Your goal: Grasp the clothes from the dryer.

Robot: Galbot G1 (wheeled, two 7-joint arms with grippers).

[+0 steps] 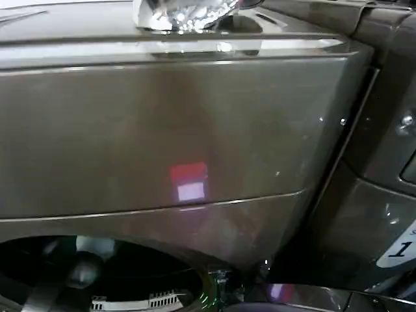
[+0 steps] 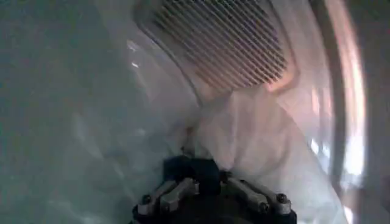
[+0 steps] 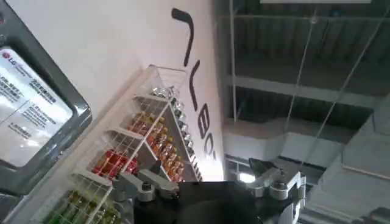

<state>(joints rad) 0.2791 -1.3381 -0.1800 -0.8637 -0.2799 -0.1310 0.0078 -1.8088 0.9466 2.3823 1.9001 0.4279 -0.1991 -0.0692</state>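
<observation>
Inside the drum: the left pincer is deep in the dryer, and its wrist view looks along the pale drum wall toward a slatted vent grille at the back.
Left pincer: its two fingers angle inward toward a white-grey cloth at their dark tips; the fingers look drawn in on that cloth, though whether the grip is firm I cannot tell.
Clothes: the clothes lie against the drum's rear, below the grille, with a white-grey piece heaped right at the dark fingertips.
Dryer front: in the head view the bronze-brown upper panel carries a red and white reflection, and the dark porthole opens along the lower edge.
Dryer top: a crinkled clear object rests on it.
Door: a white "1" sticker shows at the lower right of the head view.
Right pincer: the right pincer is idle outside the machine, fingers spread apart and holding nothing, pointed toward a wire rack of bottles on a white wall.
Step in hand: securing hold of the fabric inside the drum, as I judge it.
Next move: it calls for a straight pull back through the porthole, with the white-grey piece likely to slip free if only the navy fold is pinched.
</observation>
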